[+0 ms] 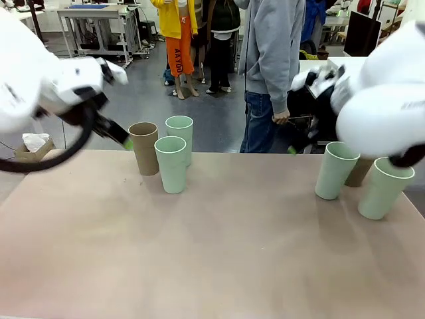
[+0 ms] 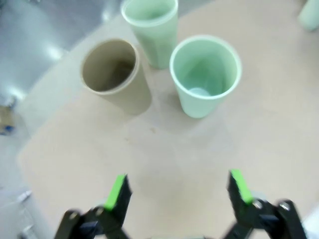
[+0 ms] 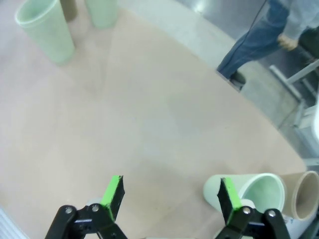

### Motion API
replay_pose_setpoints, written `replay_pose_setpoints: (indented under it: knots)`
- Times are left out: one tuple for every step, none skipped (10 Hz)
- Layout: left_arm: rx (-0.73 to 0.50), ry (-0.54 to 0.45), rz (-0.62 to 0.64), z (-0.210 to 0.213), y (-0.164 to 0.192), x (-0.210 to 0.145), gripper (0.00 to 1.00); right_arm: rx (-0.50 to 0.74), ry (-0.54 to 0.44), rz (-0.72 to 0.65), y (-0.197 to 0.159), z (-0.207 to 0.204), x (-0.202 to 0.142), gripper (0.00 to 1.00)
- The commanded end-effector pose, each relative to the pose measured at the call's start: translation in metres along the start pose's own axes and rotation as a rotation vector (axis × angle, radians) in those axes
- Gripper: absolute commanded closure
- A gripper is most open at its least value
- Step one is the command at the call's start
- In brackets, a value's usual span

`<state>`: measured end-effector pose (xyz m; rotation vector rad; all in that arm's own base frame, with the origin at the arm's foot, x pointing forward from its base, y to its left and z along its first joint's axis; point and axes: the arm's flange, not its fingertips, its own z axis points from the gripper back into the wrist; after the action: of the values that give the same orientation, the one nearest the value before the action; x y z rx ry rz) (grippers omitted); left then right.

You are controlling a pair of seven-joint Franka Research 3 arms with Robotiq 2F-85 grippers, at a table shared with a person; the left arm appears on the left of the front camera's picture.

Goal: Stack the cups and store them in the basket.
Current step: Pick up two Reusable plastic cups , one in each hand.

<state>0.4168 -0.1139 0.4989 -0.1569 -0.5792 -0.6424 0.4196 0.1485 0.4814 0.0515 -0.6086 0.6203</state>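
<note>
1. While both arms hang above the table (image 1: 219, 252), neither gripper holds anything.
2. The left gripper (image 2: 179, 189) has its jaws spread wide, with only bare tabletop between the green pads.
3. Ahead of its fingers, three cups stand upright in a tight cluster at the far left of the table. They are the left tan cup (image 2: 112, 74), the rear mint cup (image 2: 152, 27) and the front mint cup (image 2: 204, 74).
4. The left tan cup stands just beside the two mint ones, and the front mint cup sits nearest the robot.
5. From the front, one green fingertip of the left gripper hangs close to the left tan cup's rim; the wrist view shows clear table between pads and cups.
6. The right gripper (image 3: 171, 194) is likewise wide open and empty, over bare table.
7. At the far right, three more cups stand mouth up. The inner mint cup (image 1: 335, 170) and the outer mint cup (image 1: 384, 188) have the right tan cup (image 1: 359, 171) behind and between them.
8. In the right wrist view, a mint cup and a tan cup sit just past one finger; which mint cup it is cannot be told.
9. A person (image 1: 271, 66) in a grey hoodie and jeans stands at the far side, one hand (image 1: 281, 117) hanging down.
</note>
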Motion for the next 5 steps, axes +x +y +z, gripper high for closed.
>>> replay_pose_setpoints:
  knots:
    - [-0.098,0.013,-0.084,0.047,0.038,0.01,0.0,0.096,-0.02,0.027,-0.045,0.041,0.006,0.0]
    - [-0.186,-0.003,-0.146,0.072,0.062,0.006,0.0,0.17,-0.055,0.059,-0.08,0.069,-0.005,0.0]
    - [-0.257,-0.028,-0.195,0.085,0.083,-0.003,0.0,0.221,-0.087,0.093,-0.11,0.09,-0.022,0.0]
    - [-0.301,-0.069,-0.233,0.094,0.104,-0.017,0.0,0.245,-0.126,0.118,-0.137,0.108,-0.043,0.0]
    - [-0.334,-0.124,-0.275,0.105,0.117,-0.034,0.0,0.27,-0.174,0.124,-0.158,0.124,-0.07,0.0]
